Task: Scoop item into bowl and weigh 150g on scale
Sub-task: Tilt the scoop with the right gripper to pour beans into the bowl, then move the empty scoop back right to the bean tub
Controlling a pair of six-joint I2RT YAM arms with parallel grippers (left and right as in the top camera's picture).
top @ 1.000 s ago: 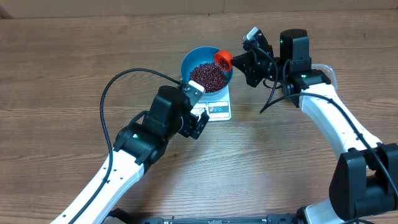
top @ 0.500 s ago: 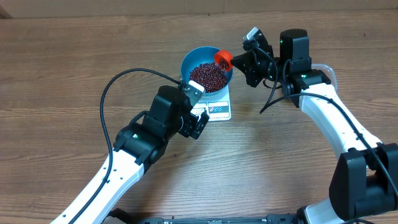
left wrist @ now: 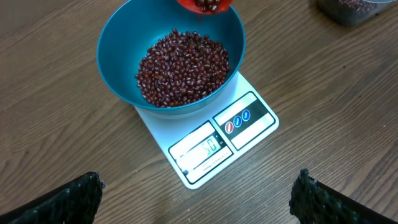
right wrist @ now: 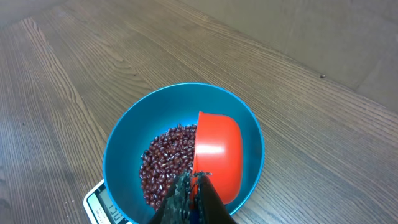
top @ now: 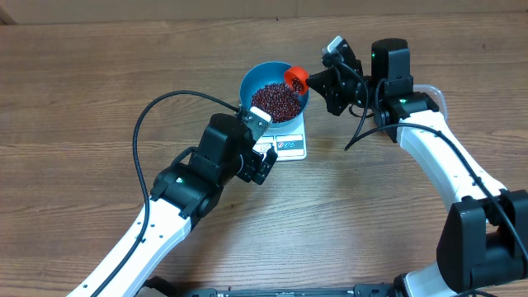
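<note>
The blue bowl (top: 247, 82) stands on the white scale (top: 290, 148) and holds a heap of dark red beans (top: 275, 101). My right gripper (top: 322, 82) is shut on the handle of an orange-red scoop (top: 295, 78), tilted over the bowl's far-right rim. In the right wrist view the scoop (right wrist: 217, 152) hangs inside the bowl (right wrist: 124, 149) beside the beans (right wrist: 165, 165), under the right gripper (right wrist: 193, 190). My left gripper (left wrist: 199, 205) stands open and empty just in front of the scale (left wrist: 249, 121). The bowl (left wrist: 115, 68) and its beans (left wrist: 183, 68) lie beyond it.
A clear plastic tub (left wrist: 354, 9) holding more beans sits to the right of the bowl, mostly hidden behind my right arm in the overhead view. Bare wooden tabletop (top: 99, 82) surrounds the scale. The left arm's black cable (top: 144, 132) loops over the table.
</note>
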